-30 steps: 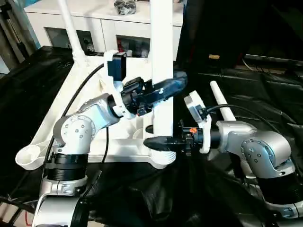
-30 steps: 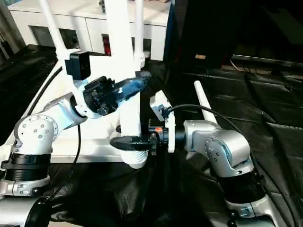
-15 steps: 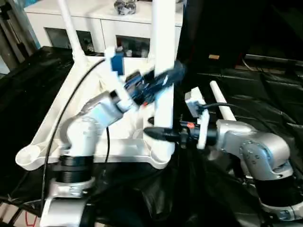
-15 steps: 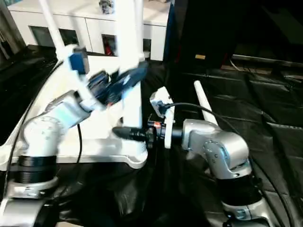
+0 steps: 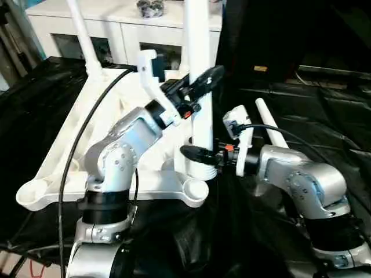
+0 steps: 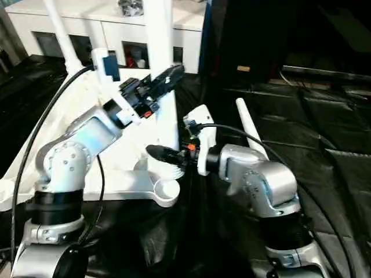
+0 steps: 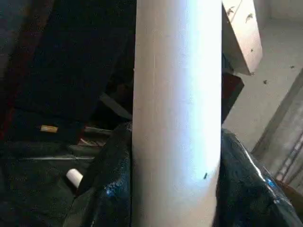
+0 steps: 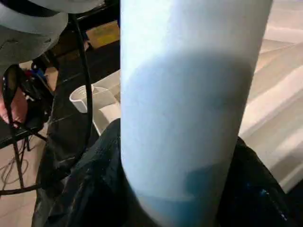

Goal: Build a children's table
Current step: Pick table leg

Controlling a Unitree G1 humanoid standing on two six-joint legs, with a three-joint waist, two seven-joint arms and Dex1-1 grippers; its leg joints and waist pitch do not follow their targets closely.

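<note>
The white tabletop (image 5: 49, 165) lies underside up on black cloth. A white tube leg (image 5: 196, 35) stands upright at its near right corner, and both grippers hold it. My left gripper (image 5: 206, 78) is shut on the leg about halfway up. My right gripper (image 5: 191, 153) is shut on it low down, just above its ribbed end. That end sits right behind the open near right socket (image 5: 194, 190); I cannot tell whether it touches. In the wrist views the leg (image 7: 177, 118) (image 8: 189, 94) runs between dark fingers (image 7: 109, 189). Another leg (image 5: 81, 32) stands in the far left corner.
A loose white leg (image 5: 269, 124) lies on the black cloth behind and under my right arm. The near left socket (image 5: 32, 194) is open. A white glass-door cabinet (image 5: 116, 26) stands behind the tabletop, with a dark box to its right.
My left gripper has turned and its forearm has swung upward. The right gripper and the leg's lower end have moved back off the near right socket, which now shows open.
</note>
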